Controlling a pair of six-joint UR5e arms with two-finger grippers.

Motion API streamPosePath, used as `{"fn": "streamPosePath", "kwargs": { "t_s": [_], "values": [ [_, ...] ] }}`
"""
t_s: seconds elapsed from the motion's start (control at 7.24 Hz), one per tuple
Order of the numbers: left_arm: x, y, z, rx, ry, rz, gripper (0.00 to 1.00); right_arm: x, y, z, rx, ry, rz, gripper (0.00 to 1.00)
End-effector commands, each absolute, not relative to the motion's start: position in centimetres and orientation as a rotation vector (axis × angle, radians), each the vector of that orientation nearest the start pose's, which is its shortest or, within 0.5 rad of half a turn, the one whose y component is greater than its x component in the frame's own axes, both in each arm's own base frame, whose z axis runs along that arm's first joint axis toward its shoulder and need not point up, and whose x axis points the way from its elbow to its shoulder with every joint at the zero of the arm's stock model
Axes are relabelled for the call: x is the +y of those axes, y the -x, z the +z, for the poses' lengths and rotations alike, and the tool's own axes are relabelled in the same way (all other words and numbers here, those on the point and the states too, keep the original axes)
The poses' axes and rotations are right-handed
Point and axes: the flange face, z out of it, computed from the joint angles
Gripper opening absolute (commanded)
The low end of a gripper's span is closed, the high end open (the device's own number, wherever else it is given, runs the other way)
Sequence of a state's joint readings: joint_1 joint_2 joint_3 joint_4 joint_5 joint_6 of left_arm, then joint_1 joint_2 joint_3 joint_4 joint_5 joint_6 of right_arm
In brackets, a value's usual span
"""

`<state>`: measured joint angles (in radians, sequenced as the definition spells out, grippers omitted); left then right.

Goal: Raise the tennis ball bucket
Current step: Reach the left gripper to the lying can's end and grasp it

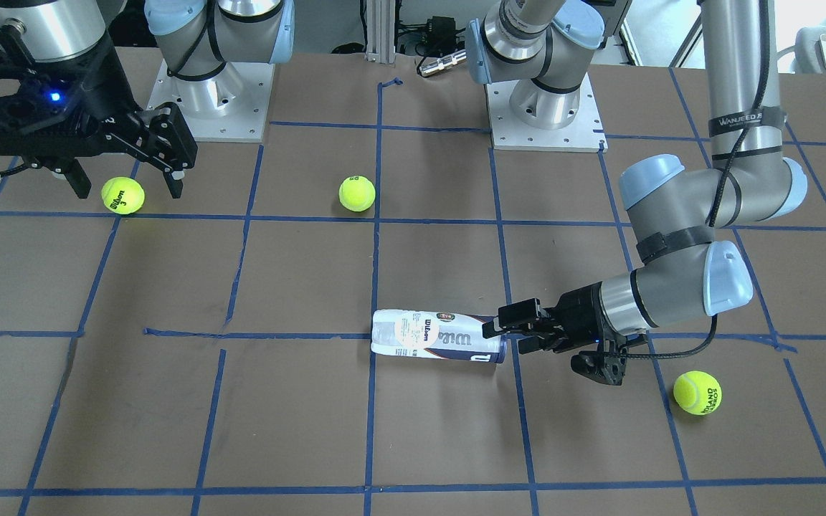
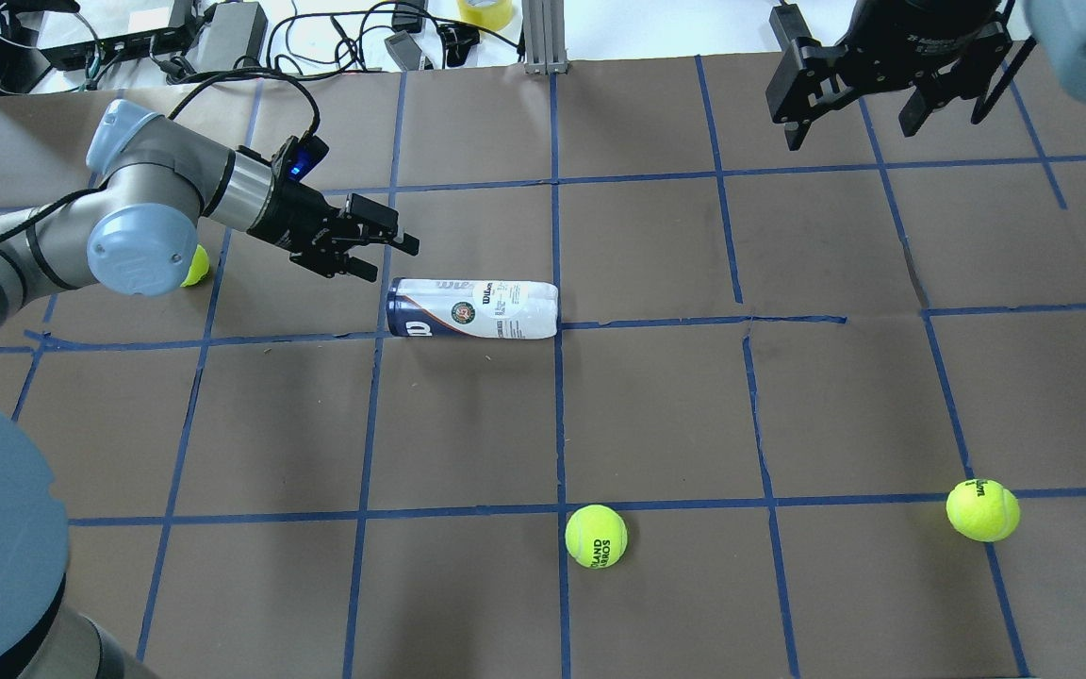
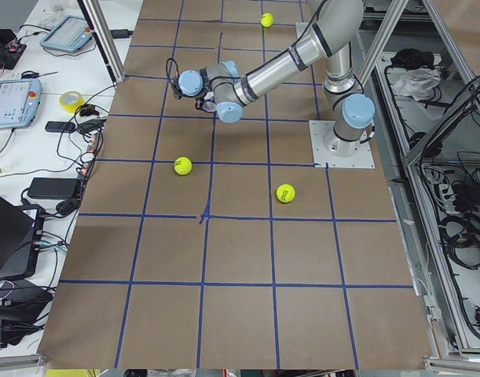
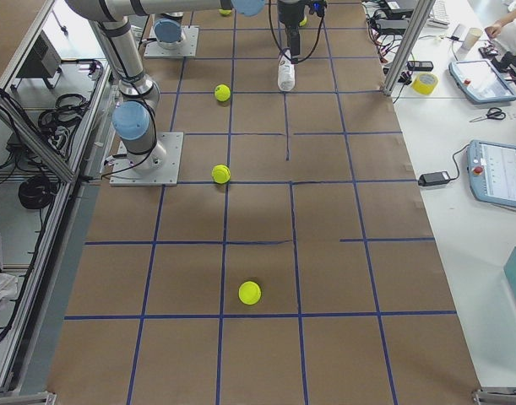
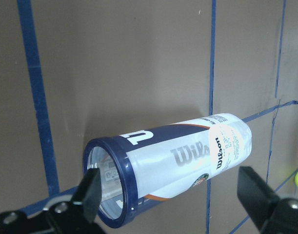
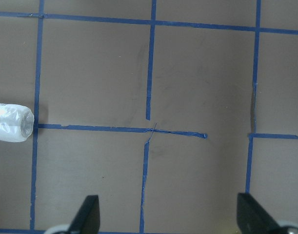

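Gaping wide, the left claw (image 2: 383,253) sits low at the navy-rimmed open end of the tennis ball bucket (image 2: 472,308), gripping nothing. In the left wrist view one finger (image 5: 90,192) overlaps that rim; whether it touches cannot be told. Behind the claw the wrist slants, pointing down toward the desk (image 2: 656,405), and the forearm bends back at the elbow toward the robot's base.

The bucket lies on its side on the brown, blue-taped desk, near the middle. It is a slim clear tube with a white Wilson label and a navy band, its clear closed end facing away from the left claw.

The right claw (image 2: 852,132) hangs high, pointing down, fingers spread and empty, well apart from the bucket.
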<state>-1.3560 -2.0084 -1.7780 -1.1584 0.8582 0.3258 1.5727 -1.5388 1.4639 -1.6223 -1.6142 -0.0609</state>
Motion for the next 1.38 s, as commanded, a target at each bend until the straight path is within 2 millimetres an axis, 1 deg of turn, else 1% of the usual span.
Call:
{"fn": "streamPosePath", "kwargs": {
  "t_s": [0.0, 0.14, 0.41, 0.69, 0.83, 0.97, 1.11, 1.24],
  "values": [
    [-59.9, 7.3, 19.6, -2.380, 0.009, -0.078, 1.00, -51.5, -13.0, 53.2, 3.191, 0.097, -0.206, 1.00],
    [-59.7, 7.4, 18.9, -2.378, 0.000, -0.099, 1.00, -51.5, -13.0, 53.2, 3.191, 0.097, -0.203, 1.00],
    [-59.1, 8.2, 18.3, -2.370, 0.004, -0.124, 0.97, -51.4, -13.0, 53.2, 3.191, 0.100, -0.201, 1.00],
    [-59.0, 8.3, 18.2, -2.369, 0.004, -0.129, 0.94, -51.4, -12.9, 53.2, 3.199, 0.097, -0.199, 1.00],
    [-58.9, 8.3, 18.1, -2.373, 0.006, -0.131, 0.70, -51.4, -12.8, 53.2, 3.203, 0.097, -0.199, 1.00],
    [-59.0, 8.3, 18.2, -2.374, 0.006, -0.129, 0.22, -51.3, -12.9, 53.2, 3.203, 0.099, -0.196, 1.00],
    [-59.0, 8.2, 18.6, -2.383, 0.013, -0.122, 0.00, -51.2, -12.9, 52.9, 3.204, 0.099, -0.187, 1.00],
    [-59.3, 8.1, 19.2, -2.393, 0.012, -0.110, 0.00, -50.4, -12.9, 53.0, 3.204, 0.099, -0.189, 1.00]
  ]
}}
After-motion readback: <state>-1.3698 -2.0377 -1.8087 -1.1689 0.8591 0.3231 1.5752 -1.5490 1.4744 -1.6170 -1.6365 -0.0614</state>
